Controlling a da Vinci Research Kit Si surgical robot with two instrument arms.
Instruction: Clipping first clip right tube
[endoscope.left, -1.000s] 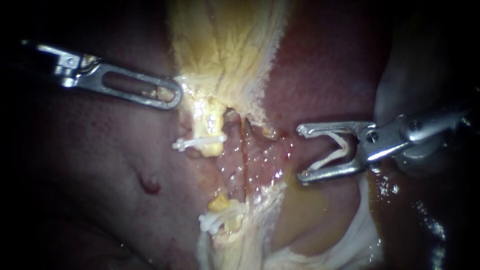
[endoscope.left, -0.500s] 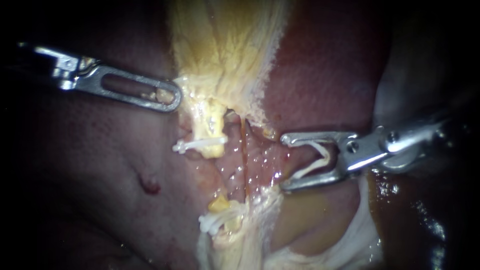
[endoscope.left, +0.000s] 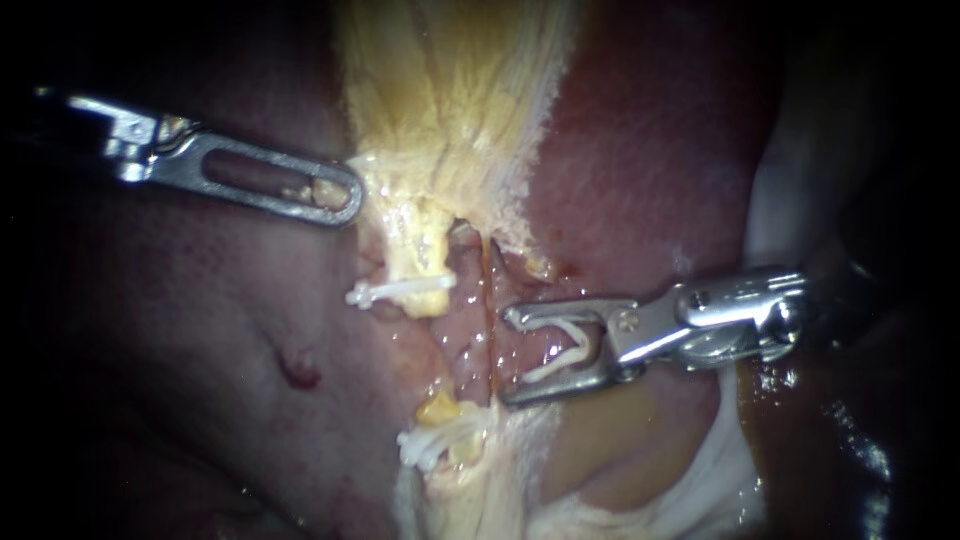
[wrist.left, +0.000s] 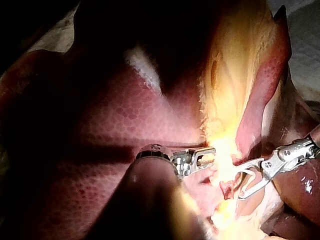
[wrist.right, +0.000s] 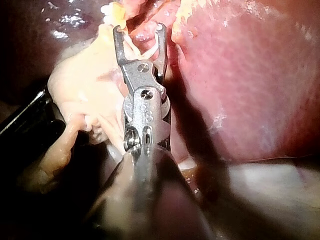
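Observation:
The right tube (endoscope.left: 489, 300) is a thin reddish strand running down the dissected bed below the yellow gallbladder (endoscope.left: 450, 90). My right instrument (endoscope.left: 508, 355) comes in from the right. Its jaws stand wide apart with a white V-shaped clip (endoscope.left: 560, 355) seated between them, and their tips lie just right of the tube, almost at it. The right wrist view shows the same jaws (wrist.right: 140, 35) and clip (wrist.right: 143, 49). My left instrument (endoscope.left: 345, 195) is shut on the gallbladder's edge and also shows in its own view (wrist.left: 206, 158). The left tube (endoscope.left: 420, 250) carries a white clip (endoscope.left: 398, 290).
More white clips (endoscope.left: 432, 442) sit lower on the yellow stump. Dark red liver (endoscope.left: 650, 150) lies on both sides of the bed. Pale tissue (endoscope.left: 725, 470) runs under my right instrument's shaft. A small red spot (endoscope.left: 298, 368) marks the liver on the left.
My right instrument has moved left and slightly down, bringing the clip-bearing jaws from well clear of the right tube to almost at it. My left instrument has not moved.

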